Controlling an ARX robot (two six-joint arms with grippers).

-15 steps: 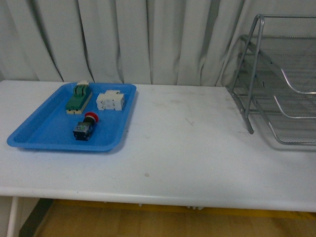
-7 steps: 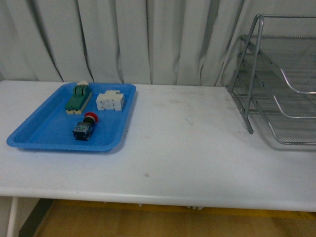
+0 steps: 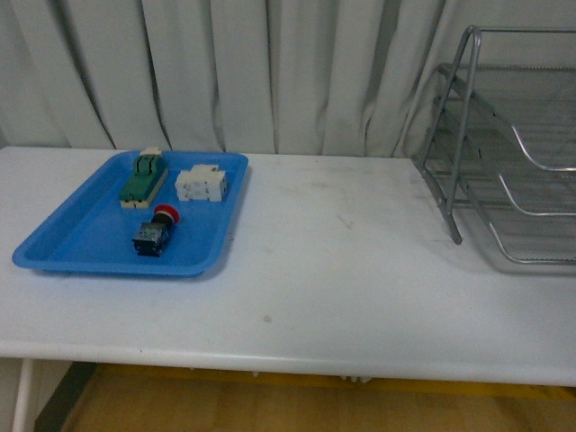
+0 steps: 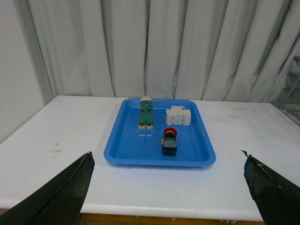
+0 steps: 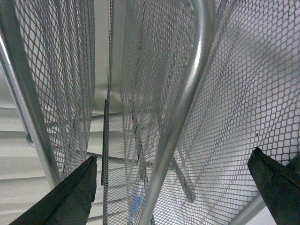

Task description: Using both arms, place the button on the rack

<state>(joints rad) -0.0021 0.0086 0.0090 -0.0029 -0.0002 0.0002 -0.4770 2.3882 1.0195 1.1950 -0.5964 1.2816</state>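
On blue tray (image 3: 79, 236), red-capped button (image 3: 155, 232).

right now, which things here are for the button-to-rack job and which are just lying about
For the job: button, rack.
Lying about: green-and-cream switch block, white breaker, blue tray holding all three parts.

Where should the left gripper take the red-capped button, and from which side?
Take the button by its dark blocky body, not the round red cap; its flat sides should suit the jaws better. It lies on its side in the blue tray, cap pointing away from the robot, so come from above, closing across the body.
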